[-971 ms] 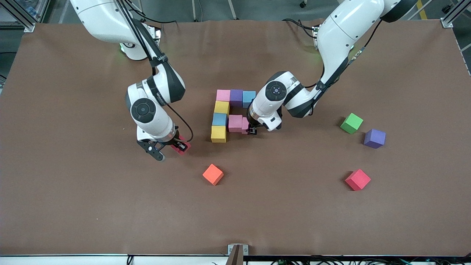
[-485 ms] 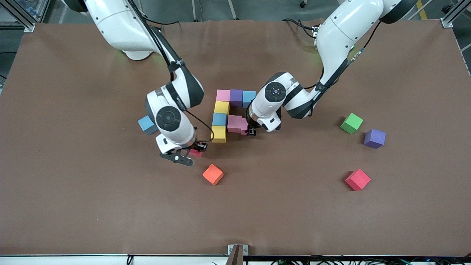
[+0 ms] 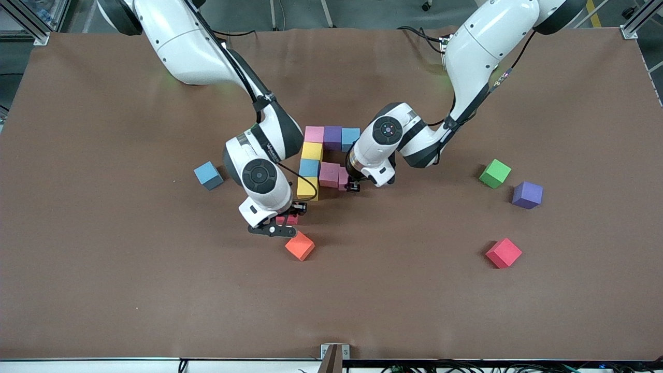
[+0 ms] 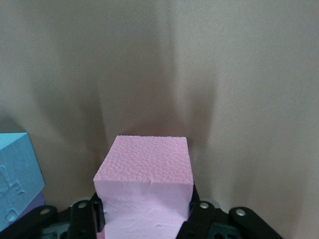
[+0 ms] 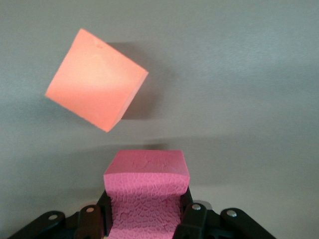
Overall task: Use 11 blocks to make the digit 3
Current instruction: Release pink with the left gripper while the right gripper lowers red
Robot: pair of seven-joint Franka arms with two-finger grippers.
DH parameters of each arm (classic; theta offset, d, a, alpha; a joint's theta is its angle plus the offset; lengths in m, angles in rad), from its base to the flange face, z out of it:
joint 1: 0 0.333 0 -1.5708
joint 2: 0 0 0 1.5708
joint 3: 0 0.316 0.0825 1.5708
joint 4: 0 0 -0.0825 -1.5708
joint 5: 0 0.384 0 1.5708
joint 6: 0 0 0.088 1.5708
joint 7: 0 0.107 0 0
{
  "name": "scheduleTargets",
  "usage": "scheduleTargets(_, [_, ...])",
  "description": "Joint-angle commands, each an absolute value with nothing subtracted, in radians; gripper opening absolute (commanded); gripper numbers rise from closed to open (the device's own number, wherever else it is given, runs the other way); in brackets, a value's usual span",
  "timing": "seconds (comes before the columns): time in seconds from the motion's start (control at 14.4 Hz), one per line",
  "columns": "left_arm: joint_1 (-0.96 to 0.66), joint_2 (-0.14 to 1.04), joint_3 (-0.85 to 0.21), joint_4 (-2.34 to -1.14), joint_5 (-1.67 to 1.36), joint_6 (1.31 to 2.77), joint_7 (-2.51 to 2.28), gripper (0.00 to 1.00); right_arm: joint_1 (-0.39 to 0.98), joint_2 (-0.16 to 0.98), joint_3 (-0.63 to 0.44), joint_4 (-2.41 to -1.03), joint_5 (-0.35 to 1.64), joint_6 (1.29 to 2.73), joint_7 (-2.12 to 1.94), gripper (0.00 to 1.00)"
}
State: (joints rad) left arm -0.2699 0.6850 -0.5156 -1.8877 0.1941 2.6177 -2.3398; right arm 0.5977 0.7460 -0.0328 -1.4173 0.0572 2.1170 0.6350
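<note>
While the front view is looked at, a red block (image 3: 288, 219) is seen clamped in the right claw (image 3: 286, 221), over the bench (image 3: 103, 259) just past the yellow block (image 3: 309, 188) at the near end of the digit 3 (image 3: 322, 161). That end spot is just beside the claw, toward the column, so the right arm is the nearer one. An orange cube (image 3: 300, 245) lies close by, nearer the camera.

By the left wrist view, a pink block (image 4: 144, 186) is shown between the left claw's (image 4: 142, 219) fingers at the middle row, beside a blue block (image 4: 17, 177); whether it is gripped or let go cannot be told.

By the right wrist view, the red block (image 5: 145, 196) is shown squeezed.
</note>
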Motion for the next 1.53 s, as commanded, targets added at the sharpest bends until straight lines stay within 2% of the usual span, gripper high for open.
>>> scheduleTargets(0.0, [-0.276,0.696,-0.512,-1.873,0.212,2.623,-2.336,1.00,0.617,0.790,-0.037,-1.356,0.058,2.108,0.653,0.00])
scheduleTargets(0.42, [-0.273,0.660,-0.515,-1.855,0.212,2.571,-2.316,1.00,0.640,0.811,-0.031,-1.361,0.126,2.169,0.676,0.00])
scheduleTargets(0.69, [-0.270,0.595,-0.522,-1.734,0.212,2.363,-2.258,1.00,0.649,0.811,-0.031,-1.365,0.120,2.169,0.675,0.00])
scheduleTargets(0.97, [-0.259,0.578,-0.523,-1.551,0.212,2.124,-2.123,1.00,0.655,0.811,-0.032,-1.382,0.110,2.181,0.675,0.00])
scheduleTargets(1.46, [-0.143,0.528,-0.512,-1.448,0.213,1.991,-1.691,1.00,0.655,0.810,-0.035,-1.433,0.077,2.232,0.676,0.00])
